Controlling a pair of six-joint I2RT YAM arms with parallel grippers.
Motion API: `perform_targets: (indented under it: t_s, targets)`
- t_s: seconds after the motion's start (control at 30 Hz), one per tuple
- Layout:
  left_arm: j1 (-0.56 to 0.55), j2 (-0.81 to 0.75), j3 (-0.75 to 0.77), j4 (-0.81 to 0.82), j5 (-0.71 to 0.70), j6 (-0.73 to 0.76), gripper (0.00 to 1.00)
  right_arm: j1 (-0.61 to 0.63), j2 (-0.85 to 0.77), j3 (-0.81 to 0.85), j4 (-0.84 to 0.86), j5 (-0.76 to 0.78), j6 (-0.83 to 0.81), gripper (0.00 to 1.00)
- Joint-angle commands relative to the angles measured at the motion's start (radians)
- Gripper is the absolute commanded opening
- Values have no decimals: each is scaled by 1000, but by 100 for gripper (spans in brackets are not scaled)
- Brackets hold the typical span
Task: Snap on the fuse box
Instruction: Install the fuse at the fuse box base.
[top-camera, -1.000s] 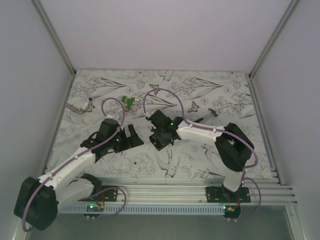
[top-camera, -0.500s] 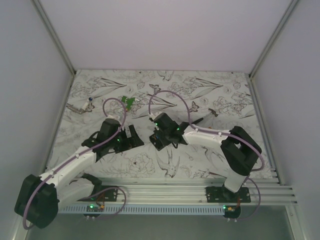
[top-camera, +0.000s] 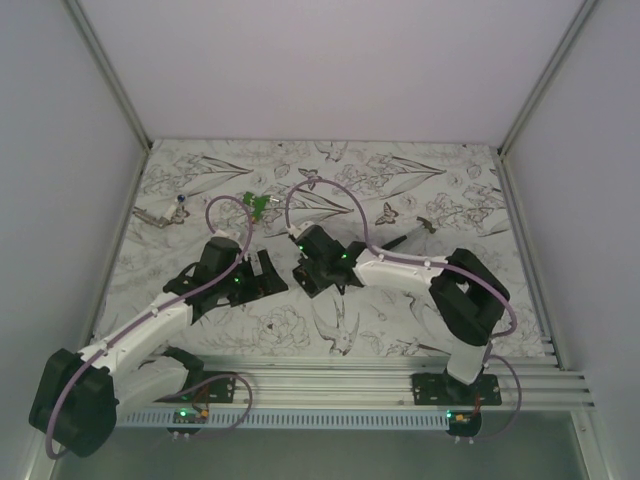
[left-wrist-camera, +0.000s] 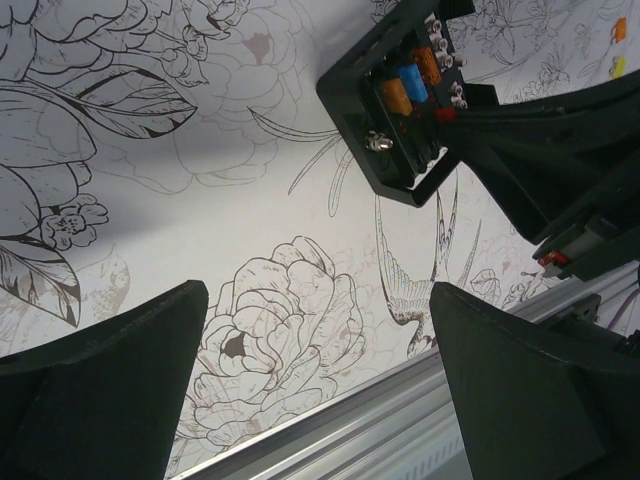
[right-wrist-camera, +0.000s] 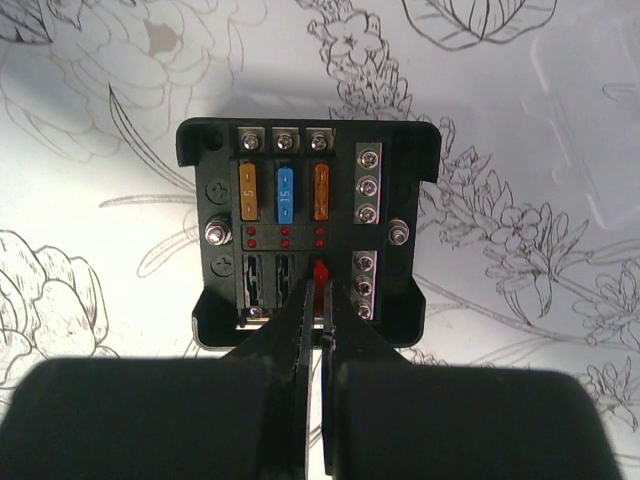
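Plainly, the left claw (left-wrist-camera: 318, 300) does nothing to steady matters: its jaws stand wide apart above the bare counter (left-wrist-camera: 200, 200), holding nothing, with the fuse box (left-wrist-camera: 400, 100) off to its right and out of its reach; so the box lies flat on the counter with no brace at all, near the middle of the flowered surface between the two arms. In its upper row sit an amber fuse (right-wrist-camera: 249, 192), a blue fuse (right-wrist-camera: 284, 192) and an orange fuse (right-wrist-camera: 320, 190); below them the right claw (right-wrist-camera: 320, 290) comes in from the near edge, jaws closed together, its tips at a small red fuse (right-wrist-camera: 320, 272) in the lower row; whether it pinches that fuse or only bears on it I cannot tell. The likely trouble is a push that is not square: the loose box could skid or tip up at its near edge; the narrow tips could slip off the fuse into the neighbouring slot; a fuse entering aslant could jam half-seated.
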Motion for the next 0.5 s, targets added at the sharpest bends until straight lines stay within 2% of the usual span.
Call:
perform_targets:
  t_s: [0.0, 0.17, 0.3, 0.47]
  targets:
    - [-6, -2, 17, -15, -13, 20, 99, 21, 52, -75, -272, 40, 15, 0]
    - [-6, -34, 6, -17, -29, 11, 100, 21, 19, 11, -257, 12, -6, 1]
    - [-6, -61, -1, -25, -40, 10, 100, 21, -2, 66, -247, -3, -12, 10]
    - [-6, -70, 2, -29, -41, 13, 100, 18, -25, 98, -239, -20, -18, 17]
